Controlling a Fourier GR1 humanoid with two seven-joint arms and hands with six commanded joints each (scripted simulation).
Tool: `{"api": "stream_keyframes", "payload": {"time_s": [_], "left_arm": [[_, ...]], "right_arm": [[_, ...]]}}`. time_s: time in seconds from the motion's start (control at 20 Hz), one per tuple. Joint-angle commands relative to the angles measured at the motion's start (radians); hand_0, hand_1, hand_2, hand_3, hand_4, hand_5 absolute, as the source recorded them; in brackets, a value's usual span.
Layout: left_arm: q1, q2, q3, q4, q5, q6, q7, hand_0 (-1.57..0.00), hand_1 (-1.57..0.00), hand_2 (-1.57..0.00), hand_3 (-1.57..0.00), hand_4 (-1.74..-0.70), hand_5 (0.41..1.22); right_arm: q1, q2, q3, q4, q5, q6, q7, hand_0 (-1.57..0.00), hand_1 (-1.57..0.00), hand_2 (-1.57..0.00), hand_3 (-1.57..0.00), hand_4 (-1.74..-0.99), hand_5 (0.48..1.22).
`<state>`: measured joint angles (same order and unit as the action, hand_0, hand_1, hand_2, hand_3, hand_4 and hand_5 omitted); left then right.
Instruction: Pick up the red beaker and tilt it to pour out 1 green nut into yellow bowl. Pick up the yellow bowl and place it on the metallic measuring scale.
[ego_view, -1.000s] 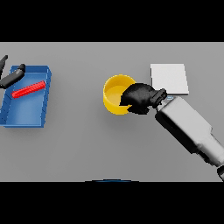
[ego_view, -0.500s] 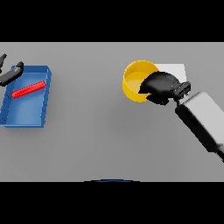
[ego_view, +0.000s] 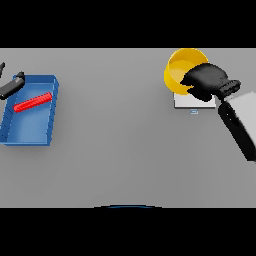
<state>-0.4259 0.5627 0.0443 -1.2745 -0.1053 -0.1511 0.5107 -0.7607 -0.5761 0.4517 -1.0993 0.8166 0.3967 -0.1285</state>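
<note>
The right hand (ego_view: 206, 81) grasps the yellow bowl (ego_view: 181, 70) by its rim, over the metallic measuring scale (ego_view: 192, 101). The left hand (ego_view: 11, 85) shows at the blue tray (ego_view: 29, 131) holding the red beaker (ego_view: 33, 102); I cannot tell its finger state.

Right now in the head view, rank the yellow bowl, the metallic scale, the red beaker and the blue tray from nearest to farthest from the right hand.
1. Round yellow bowl: gripped in the right hand, over the scale.
2. Flat metallic measuring scale: just below the hand.
3. Red beaker and rectangular blue tray: far left, beaker lying inside the tray; too close to call.
</note>
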Motion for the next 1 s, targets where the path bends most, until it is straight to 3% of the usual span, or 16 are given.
{"api": "stream_keyframes", "payload": {"time_s": [0.0, 0.2, 0.4, 0.45, 0.7, 0.85, 0.95], "left_arm": [[0.001, -0.005, -0.003, 0.002, -0.001, 0.001, -0.005, 0.0, 0.0, 0.0, 0.0, -0.85, 0.761], [0.011, -0.002, -0.006, -0.031, 0.0, 0.004, 0.025, 0.0, 0.0, 0.0, 0.0, -0.86, 0.779], [-0.01, -0.007, -0.016, -0.003, -0.021, 0.013, 0.033, 0.0, 0.0, 0.0, 0.0, -0.86, 0.802], [0.0, -0.007, -0.014, -0.01, -0.019, 0.014, 0.029, 0.0, 0.0, 0.0, 0.0, -0.86, 0.804], [0.007, -0.007, -0.015, -0.013, -0.012, 0.004, 0.027, 0.0, 0.0, 0.0, 0.0, -0.85, 0.799], [-0.006, -0.01, -0.018, 0.0, -0.014, 0.002, 0.029, 0.0, 0.0, 0.0, 0.0, -0.84, 0.783], [-0.008, -0.007, -0.02, 0.004, -0.02, 0.003, 0.027, 0.0, 0.0, 0.0, 0.0, -0.84, 0.779]], "right_arm": [[-0.013, 0.01, -0.008, 0.039, 0.0, -0.013, 0.01, -1.57, -1.57, -1.55, -1.15, -1.741, 1.221], [-0.03, 0.017, -0.024, 0.166, 0.001, -0.06, -0.016, -1.57, -1.57, -1.5, -1.18, -1.741, 1.221], [-0.038, 0.028, -0.029, 0.256, -0.001, -0.096, -0.053, -1.57, -1.57, -1.41, -1.32, -1.741, 1.221], [-0.04, 0.039, -0.032, 0.279, 0.0, -0.105, -0.04, -1.57, -1.57, -1.4, -1.34, -1.741, 1.221], [-0.048, 0.058, -0.03, 0.344, 0.004, -0.133, -0.054, -1.57, -1.57, -1.38, -1.4, -1.741, 1.221], [-0.041, 0.045, -0.031, 0.338, -0.004, -0.116, -0.06, -1.57, -1.57, -1.37, -1.45, -1.741, 1.221], [-0.042, 0.056, -0.033, 0.345, -0.008, -0.117, -0.049, -1.57, -1.5, -1.44, -1.25, -1.741, 1.221]]}}
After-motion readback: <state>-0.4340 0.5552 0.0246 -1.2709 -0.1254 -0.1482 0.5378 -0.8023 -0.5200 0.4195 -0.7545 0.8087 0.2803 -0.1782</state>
